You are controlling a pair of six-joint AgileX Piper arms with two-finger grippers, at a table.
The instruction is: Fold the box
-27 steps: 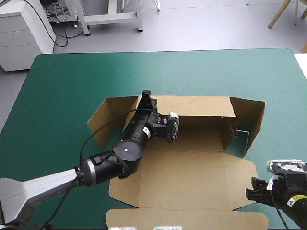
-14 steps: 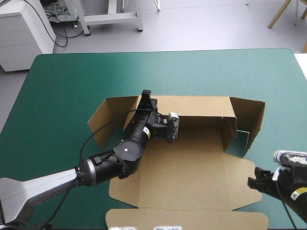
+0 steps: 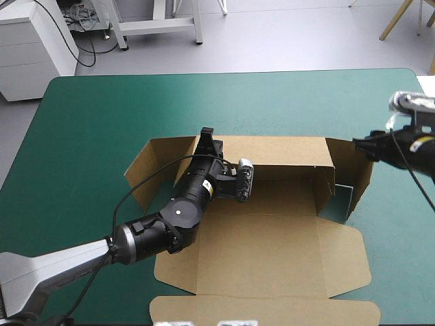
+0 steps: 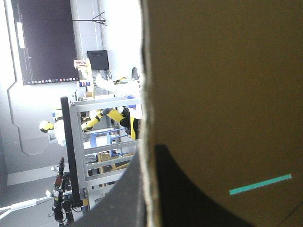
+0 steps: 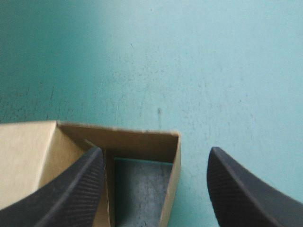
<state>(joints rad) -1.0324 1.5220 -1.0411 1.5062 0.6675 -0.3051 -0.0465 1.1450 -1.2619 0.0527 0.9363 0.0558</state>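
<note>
The brown box (image 3: 272, 244) lies on the teal-green desk (image 3: 95, 115), a little below the centre of the high view. Its base and lid panels lie flat. The far long wall stands upright, with a flap raised at each end.

The left hand (image 3: 206, 138) comes in from the lower left across the flat board and pinches the top edge of the far wall near its left end. In the left wrist view its black fingers (image 4: 180, 198) sit one on each side of the board's edge, all but closed on the sheet.

The right hand (image 3: 360, 144) is at the upper right of the high view, its tips at the top of the right-end flap (image 3: 360, 173). In the right wrist view its fingers (image 5: 71, 189) stand wide apart and hold nothing. The raised corner of the flap (image 5: 142, 139) lies between and below them, with teal-green cover showing inside it.
</note>
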